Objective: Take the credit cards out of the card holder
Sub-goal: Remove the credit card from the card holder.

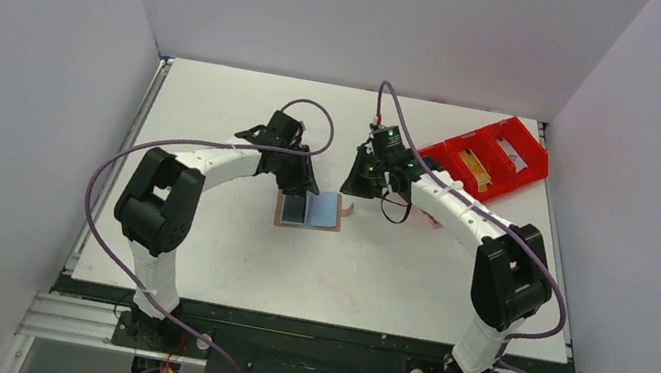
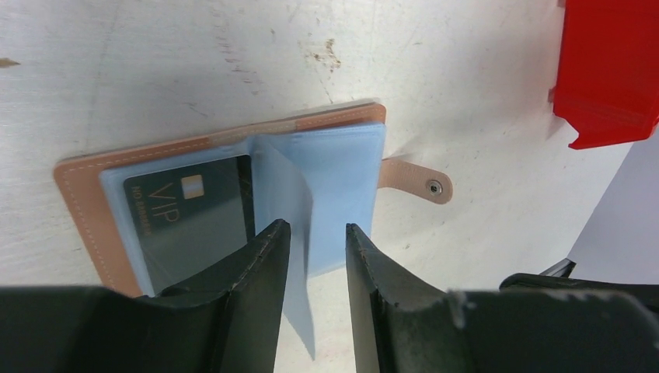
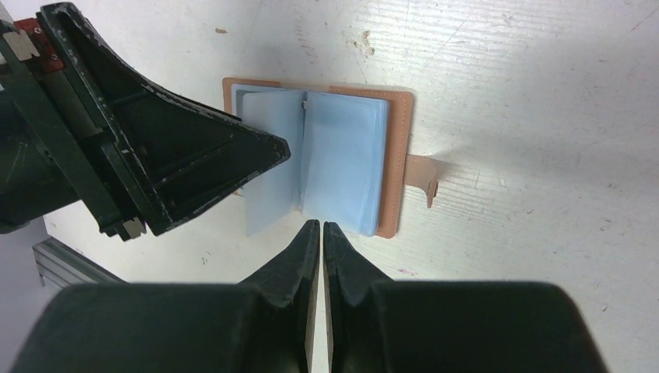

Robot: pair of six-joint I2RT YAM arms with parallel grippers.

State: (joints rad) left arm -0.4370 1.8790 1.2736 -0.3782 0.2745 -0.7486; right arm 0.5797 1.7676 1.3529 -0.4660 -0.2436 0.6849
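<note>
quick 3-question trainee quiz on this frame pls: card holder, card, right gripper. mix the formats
1. True or false: the card holder is folded shut.
2. The right gripper is: A) wide open; B) shut on a card; C) shut, holding nothing.
3. Fill in: the dark card still in its sleeve reads ___.

Key: 1 false; 2 C; 3 VIP.

The top external camera looked steeply down from above and behind the arm bases across the whole table, while both wrist cameras looked down at close range on the open card holder, which all three views shared.
</note>
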